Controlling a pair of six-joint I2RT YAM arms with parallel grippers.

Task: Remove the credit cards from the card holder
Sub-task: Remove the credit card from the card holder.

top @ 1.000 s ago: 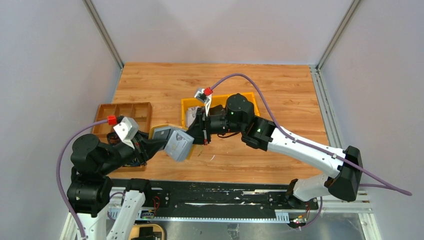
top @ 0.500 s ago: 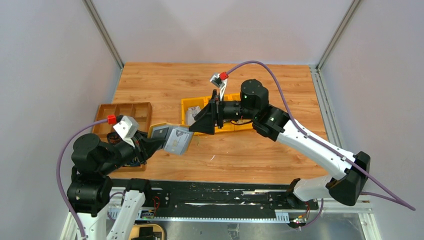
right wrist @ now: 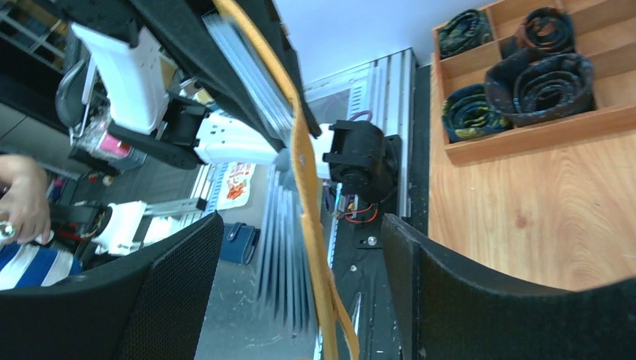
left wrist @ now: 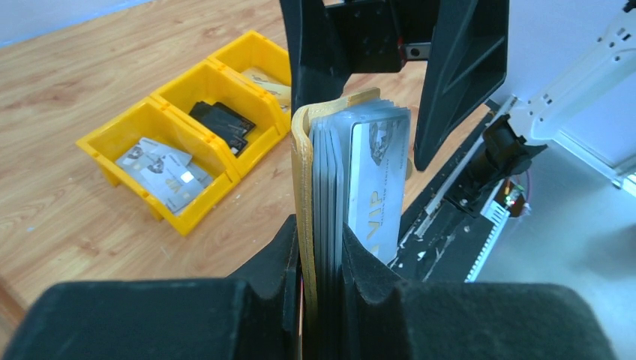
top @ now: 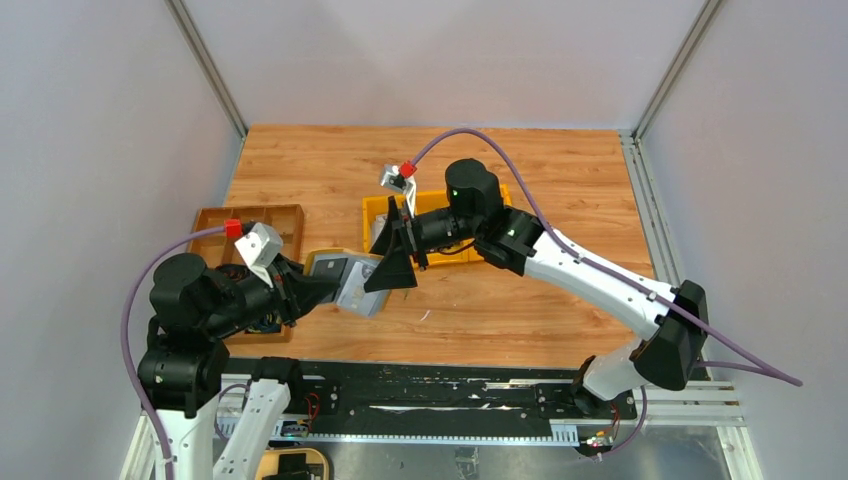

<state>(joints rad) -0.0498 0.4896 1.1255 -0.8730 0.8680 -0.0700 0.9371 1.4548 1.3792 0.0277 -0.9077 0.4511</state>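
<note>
Mustard card holder (left wrist: 302,180) pinched in left gripper (left wrist: 321,255). We find right gripper (top: 393,262) spread wide, straddling its far end.

Right gripper (top: 372,268), jaws spread, flanked card holder (top: 352,284). Yellow bins (top: 432,200) blocked 1 o'clock, brown tray (top: 250,209) 10 o'clock; bare table (top: 480,310) free at 4 o'clock.

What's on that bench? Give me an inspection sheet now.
Surface: wooden table, no spills seen.
Job's things: card holder held off the table, cards inside, a silver card foremost.
Clutter: yellow bins with loose cards; brown tray of dark rolled items.
Grippers: left gripper shut on the card holder; right gripper open, straddling its top edge.
Cables: purple cable arching off each wrist.
Surroundings: grey walls; person's hand off-table.
</note>
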